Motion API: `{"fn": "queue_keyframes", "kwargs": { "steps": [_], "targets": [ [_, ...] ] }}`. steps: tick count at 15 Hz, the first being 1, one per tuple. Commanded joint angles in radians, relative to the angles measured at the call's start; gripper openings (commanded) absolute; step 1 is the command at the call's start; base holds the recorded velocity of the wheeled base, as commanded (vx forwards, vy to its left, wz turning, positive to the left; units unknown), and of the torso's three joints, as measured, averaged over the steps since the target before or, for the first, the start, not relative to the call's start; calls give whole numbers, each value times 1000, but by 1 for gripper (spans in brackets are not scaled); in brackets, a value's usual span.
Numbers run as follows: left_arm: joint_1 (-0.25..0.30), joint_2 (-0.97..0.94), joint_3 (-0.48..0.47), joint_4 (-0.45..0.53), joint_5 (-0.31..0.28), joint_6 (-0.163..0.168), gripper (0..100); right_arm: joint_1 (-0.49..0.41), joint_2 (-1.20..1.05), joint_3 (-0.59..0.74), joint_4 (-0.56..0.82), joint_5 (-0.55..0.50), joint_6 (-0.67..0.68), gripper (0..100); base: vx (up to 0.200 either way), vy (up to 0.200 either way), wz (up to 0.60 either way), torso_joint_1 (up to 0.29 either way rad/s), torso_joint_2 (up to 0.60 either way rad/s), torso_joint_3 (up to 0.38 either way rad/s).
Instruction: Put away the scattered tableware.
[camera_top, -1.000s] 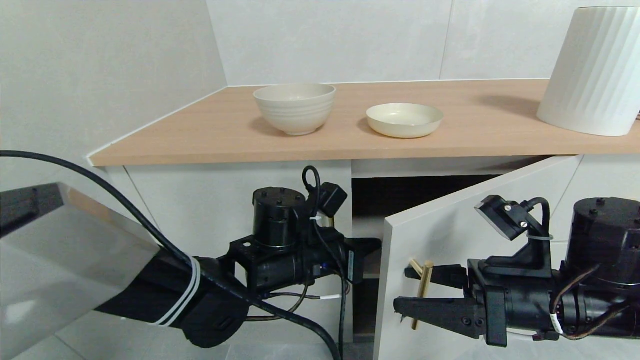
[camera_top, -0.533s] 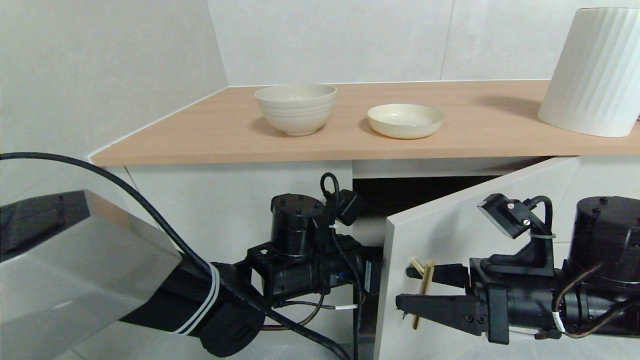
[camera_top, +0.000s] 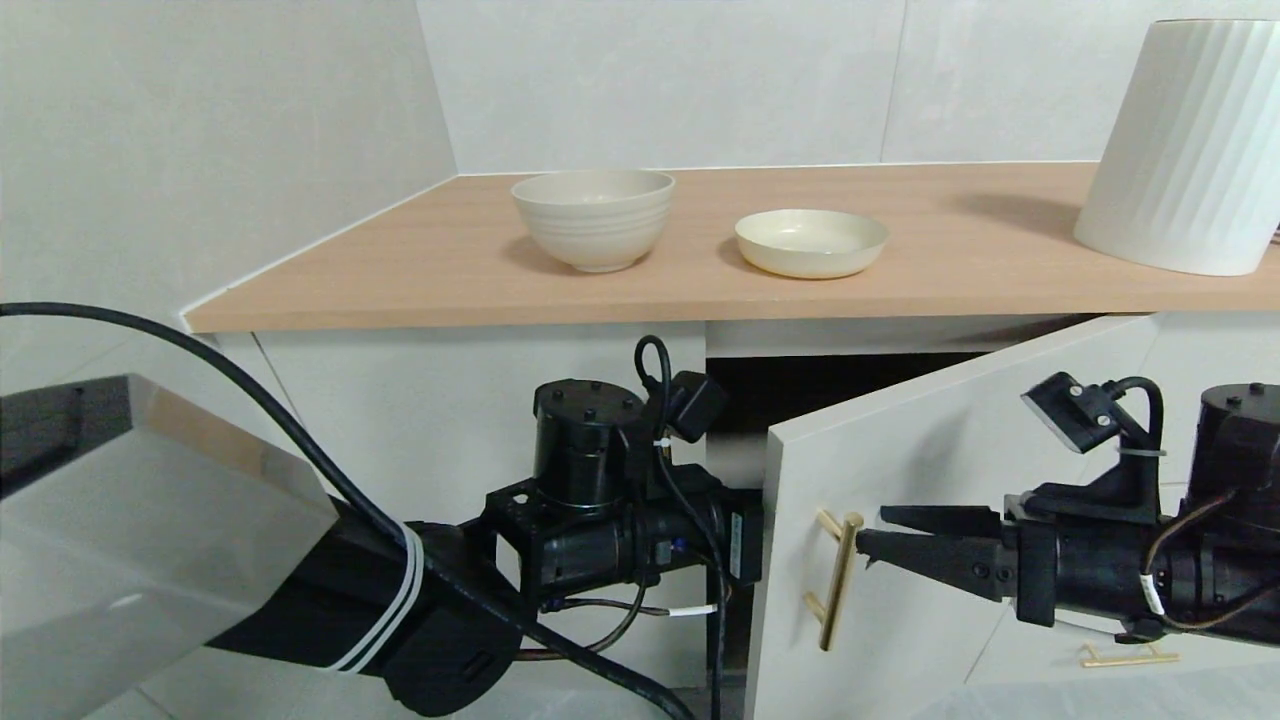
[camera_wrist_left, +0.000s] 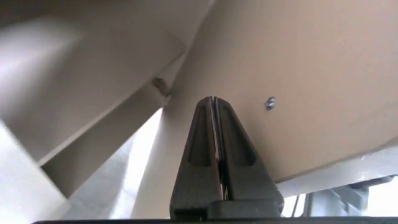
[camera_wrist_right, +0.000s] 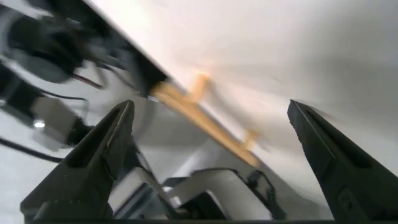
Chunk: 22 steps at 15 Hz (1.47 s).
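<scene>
The step looked like opening the cupboard door (camera_top: 900, 480) so the tableware could go inside. 2 things, a bowl (camera_top: 593, 217) and a small dish (camera_top: 811, 241), sat on the bench (camera_top: 420, 280) above the door. The right gripper (camera_top: 872, 528) was spread wide beside the door's gold handle (camera_top: 838, 580), holding nothing. The left gripper (camera_wrist_left: 211, 124) was pressed tight together, empty, behind the door's edge. Next, the door probably needed swinging wider.

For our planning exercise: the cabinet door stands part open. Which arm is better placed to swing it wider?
Probably left: the left claw, shut, sits behind the door by its inner face, ready to push outward. The right claw hangs open, clear of the handle.
</scene>
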Motion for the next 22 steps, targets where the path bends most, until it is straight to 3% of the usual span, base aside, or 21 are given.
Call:
{"fn": "queue_keyframes", "kwargs": {
  "steps": [1, 2, 6, 10, 17, 22],
  "targets": [
    [-1, -9, 0, -2, -4, 0, 0, -6, -61, 72, 18, -3, -23, 100, 0, 0, 0, 0, 0, 0],
    [-1, -9, 0, -2, -4, 0, 0, -6, -66, 73, 20, -2, -23, 100, 0, 0, 0, 0, 0, 0],
    [-1, -17, 4, -2, -4, 0, 0, 41, -412, 113, 342, -3, -32, 100, 0, 0, 0, 0, 0, 0],
    [-4, -17, 7, -2, -2, 0, 0, 84, -604, 101, 560, -3, -35, 100, 0, 0, 0, 0, 0, 0],
    [-8, -9, 6, -4, -2, 0, 0, 84, -612, 108, 579, 0, -35, 100, -200, 0, 0, 3, 4, 3],
    [-10, 46, -71, 2, -4, 0, 0, 84, -615, 107, 579, 0, -35, 100, 0, 0, 0, 0, 0, 0]
  ]
}}
